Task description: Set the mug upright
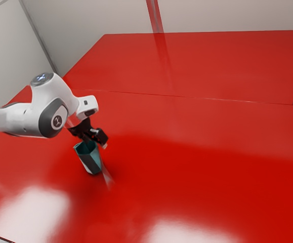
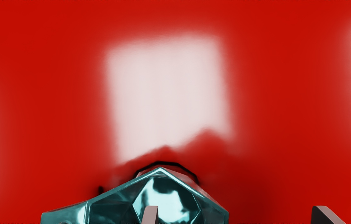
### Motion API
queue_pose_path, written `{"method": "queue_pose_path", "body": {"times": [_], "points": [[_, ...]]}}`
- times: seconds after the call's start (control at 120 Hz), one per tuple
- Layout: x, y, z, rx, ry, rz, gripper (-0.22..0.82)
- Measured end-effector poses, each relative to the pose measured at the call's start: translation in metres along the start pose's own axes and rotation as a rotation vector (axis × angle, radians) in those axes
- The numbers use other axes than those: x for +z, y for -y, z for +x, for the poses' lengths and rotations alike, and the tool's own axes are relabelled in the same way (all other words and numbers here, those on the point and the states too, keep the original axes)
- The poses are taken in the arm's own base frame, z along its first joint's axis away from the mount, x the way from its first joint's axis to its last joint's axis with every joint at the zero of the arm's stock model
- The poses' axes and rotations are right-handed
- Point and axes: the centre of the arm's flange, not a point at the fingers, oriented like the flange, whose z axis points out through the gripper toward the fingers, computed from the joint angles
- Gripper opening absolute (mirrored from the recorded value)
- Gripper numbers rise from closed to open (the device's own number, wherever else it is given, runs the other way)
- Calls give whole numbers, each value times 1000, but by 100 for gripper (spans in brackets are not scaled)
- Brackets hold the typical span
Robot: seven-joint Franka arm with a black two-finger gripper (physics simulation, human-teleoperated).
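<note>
The gripper (image 1: 95, 140) is at the top of the teal, faceted mug (image 1: 90, 161) in the exterior view. The mug's mouth faces up toward the hand and its body slants in that view; whether its base rests flat I cannot tell. In the wrist view the gripper (image 2: 238, 214) has its fingers wide apart. One finger overlaps the mouth of the mug (image 2: 110, 203), while the other is beyond the rim, over red surface. Nothing is held from two sides. The mug's lower part is mostly hidden beneath its rim in the wrist view.
A glossy red table (image 1: 202, 177) surrounds the mug, with pale reflections on it. Behind it, across a thin seam, lies another red surface (image 1: 197, 66), backed by a light wall (image 1: 227, 15) with a red vertical stripe.
</note>
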Motion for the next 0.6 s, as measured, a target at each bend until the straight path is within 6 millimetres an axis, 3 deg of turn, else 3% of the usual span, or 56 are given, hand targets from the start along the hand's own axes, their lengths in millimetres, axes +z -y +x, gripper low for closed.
{"method": "queue_pose_path", "body": {"times": [0.142,0.283,0.392,0.5,0.6], "points": [[-33,1,21,3,-23,0,57],[-96,3,97,39,-50,5,59],[-140,5,127,66,-37,10,59],[-170,5,130,93,-4,4,60],[-176,7,125,109,42,-6,60]]}}
